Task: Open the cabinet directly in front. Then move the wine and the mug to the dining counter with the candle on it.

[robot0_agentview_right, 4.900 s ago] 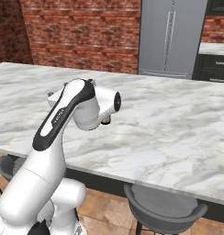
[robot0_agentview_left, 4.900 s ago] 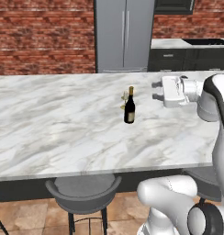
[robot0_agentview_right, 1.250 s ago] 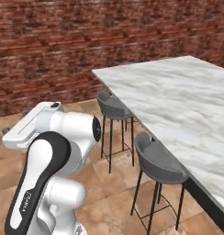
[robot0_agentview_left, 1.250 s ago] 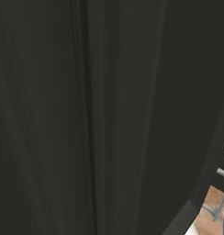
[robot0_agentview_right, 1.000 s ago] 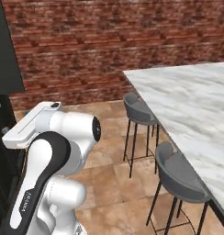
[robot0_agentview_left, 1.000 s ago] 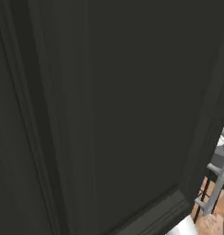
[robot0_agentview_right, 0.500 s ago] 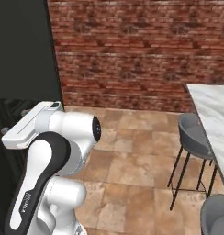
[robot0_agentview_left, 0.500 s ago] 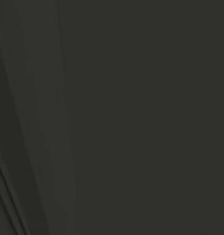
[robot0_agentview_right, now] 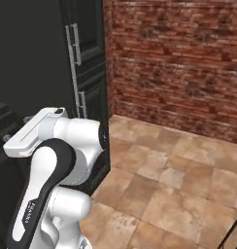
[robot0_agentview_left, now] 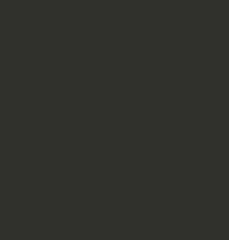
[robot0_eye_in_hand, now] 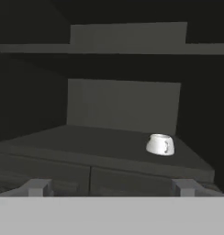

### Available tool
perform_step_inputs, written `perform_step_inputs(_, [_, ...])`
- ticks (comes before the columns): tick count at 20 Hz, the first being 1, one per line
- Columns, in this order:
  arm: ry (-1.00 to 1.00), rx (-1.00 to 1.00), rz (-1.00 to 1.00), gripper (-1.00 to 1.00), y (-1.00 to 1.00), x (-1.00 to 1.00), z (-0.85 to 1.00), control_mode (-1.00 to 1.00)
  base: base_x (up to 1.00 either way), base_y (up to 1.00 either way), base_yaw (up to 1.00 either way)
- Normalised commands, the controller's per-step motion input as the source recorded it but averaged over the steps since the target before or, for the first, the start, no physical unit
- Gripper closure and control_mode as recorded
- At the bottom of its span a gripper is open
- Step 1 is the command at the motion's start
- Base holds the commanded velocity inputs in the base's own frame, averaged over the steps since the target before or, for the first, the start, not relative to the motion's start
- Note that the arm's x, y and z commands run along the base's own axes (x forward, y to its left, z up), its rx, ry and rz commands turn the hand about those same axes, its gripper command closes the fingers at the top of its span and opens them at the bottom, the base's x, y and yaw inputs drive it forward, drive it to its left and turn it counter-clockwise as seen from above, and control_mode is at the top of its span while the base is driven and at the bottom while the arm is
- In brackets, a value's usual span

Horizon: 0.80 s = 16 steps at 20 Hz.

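The mug (robot0_eye_in_hand: 160,144) sits right of centre in the hand view, upright on the cabinet (robot0_agentview_right: 86,58) shelf (robot0_eye_in_hand: 104,144) near its right side, fairly close to the front edge. Its mouth faces up; the handle's direction I cannot tell. It lies ahead of the end effector (robot0_eye_in_hand: 111,187) and off to the right. The fingers (robot0_eye_in_hand: 38,187) stand wide apart at the bottom of the frame, holding nothing.

mug (robot0_eye_in_hand: 160,144) — mark too small (unreadable) | cabinet (robot0_agentview_right: 86,58) — top cut off
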Motion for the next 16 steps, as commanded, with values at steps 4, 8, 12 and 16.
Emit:
perform_step_inputs(4, [0.0, 0.0, 0.0, -1.0, 0.0, 0.0, 0.0, 1.0, 0.0, 0.0, 0.62])
perform_step_inputs(8, [0.0, 0.0, 0.0, -1.0, 0.0, 0.0, 0.0, 1.0, -0.21, 0.03, 0.53])
perform_step_inputs(12, [0.0, 0.0, 0.0, -1.0, 0.0, 0.0, 0.0, 1.0, -0.04, 0.1, 0.46])
perform_step_inputs(16, [0.0, 0.0, 0.0, -1.0, 0.0, 0.0, 0.0, 1.0, 0.0, 0.16, 0.36])
